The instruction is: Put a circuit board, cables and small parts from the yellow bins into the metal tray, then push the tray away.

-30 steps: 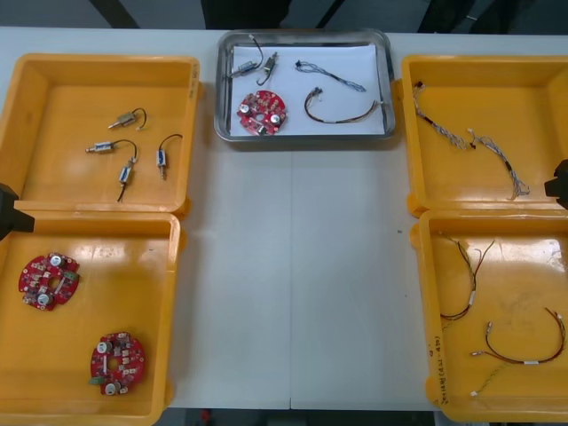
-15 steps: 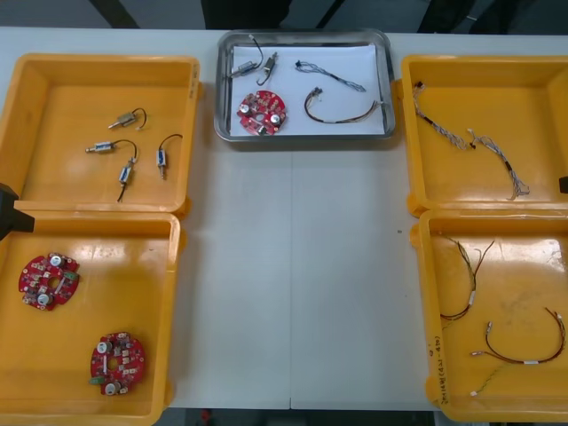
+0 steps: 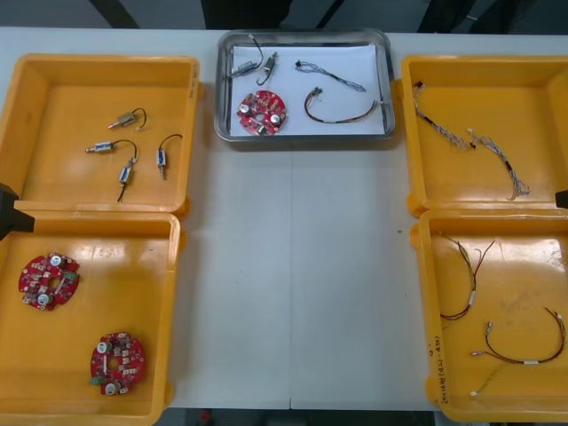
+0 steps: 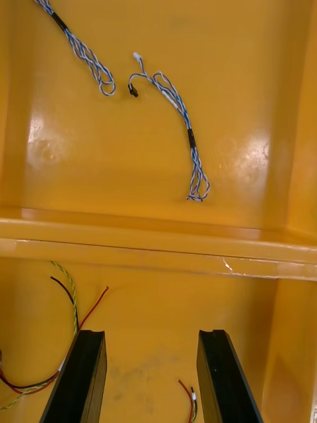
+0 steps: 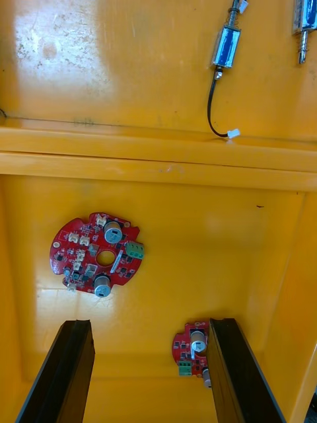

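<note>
Nearest, the left claw (image 5: 150, 324) hangs wide and empty over the near left bin (image 3: 124, 266), with two round red circuit boards (image 5: 98, 261) lying on the bin floor by its fingers. The right claw (image 4: 152, 334) is less wide but just as empty over the near right bin (image 3: 524, 275), with red and yellow cables (image 3: 468, 280) loose around it. The change is small. A second ago the right arm was a larger dark shape at the right edge of the front view. Half a second ago it had shrunk to a sliver, and now a small dark corner sits by the rim between the two right bins, so that arm has drawn back to the side. The left arm has stayed at the left edge, by the rim between the left bins. Farther off, loose small metal parts (image 3: 124, 151) lie in the far left bin (image 3: 53, 106), and twisted blue and white cables (image 4: 175, 112) in the far right bin (image 3: 524, 80). Farthest, the metal tray (image 3: 302, 140) sits between the far bins, near the far edge of the surface (image 3: 293, 266). It holds a tray board (image 3: 261, 112), two tray parts (image 3: 253, 64), a thin twisted cable (image 3: 330, 75) and a curved cable (image 3: 342, 108), none of which has shifted. Loading looks finished. Whether the tray has already had its push I cannot tell, but both arms are well apart from it.
</note>
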Robot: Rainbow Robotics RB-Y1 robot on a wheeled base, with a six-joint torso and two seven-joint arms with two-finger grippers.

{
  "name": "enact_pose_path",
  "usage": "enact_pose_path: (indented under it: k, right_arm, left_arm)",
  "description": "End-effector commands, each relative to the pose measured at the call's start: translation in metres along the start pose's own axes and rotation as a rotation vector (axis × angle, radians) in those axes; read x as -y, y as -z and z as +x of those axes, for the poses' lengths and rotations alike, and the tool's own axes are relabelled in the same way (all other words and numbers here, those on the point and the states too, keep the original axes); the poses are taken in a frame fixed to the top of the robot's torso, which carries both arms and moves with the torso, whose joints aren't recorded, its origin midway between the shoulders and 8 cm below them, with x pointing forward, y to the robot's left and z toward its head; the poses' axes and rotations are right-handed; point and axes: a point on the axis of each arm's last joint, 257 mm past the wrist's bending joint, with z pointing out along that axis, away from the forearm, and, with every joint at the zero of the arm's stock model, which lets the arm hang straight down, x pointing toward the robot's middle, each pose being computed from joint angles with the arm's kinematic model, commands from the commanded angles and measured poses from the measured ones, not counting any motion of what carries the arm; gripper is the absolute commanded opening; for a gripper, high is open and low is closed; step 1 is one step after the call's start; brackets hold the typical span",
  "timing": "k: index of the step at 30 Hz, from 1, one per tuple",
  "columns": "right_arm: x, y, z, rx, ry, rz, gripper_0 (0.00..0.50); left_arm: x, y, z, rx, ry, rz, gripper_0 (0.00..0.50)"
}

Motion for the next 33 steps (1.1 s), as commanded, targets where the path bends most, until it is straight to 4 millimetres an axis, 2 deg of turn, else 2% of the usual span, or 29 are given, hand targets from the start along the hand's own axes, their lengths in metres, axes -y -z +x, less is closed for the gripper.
enact_pose_path:
  k: [1,7,33]
  right_arm:
    - [0.018,0.005,0.006,-0.013,-0.044,0.029,0.396]
    - [0.021,-0.007,0.017,-0.061,-0.070,0.011,0.397]
    - [0.023,-0.011,0.027,-0.089,-0.075,0.033,0.395]
  left_arm:
    - [-0.005,0.007,0.003,0.000,0.015,-0.035,0.500]
    - [-0.005,0.007,0.003,0.000,0.015,-0.035,0.500]
    - [-0.005,0.007,0.003,0.000,0.015,-0.035,0.500]
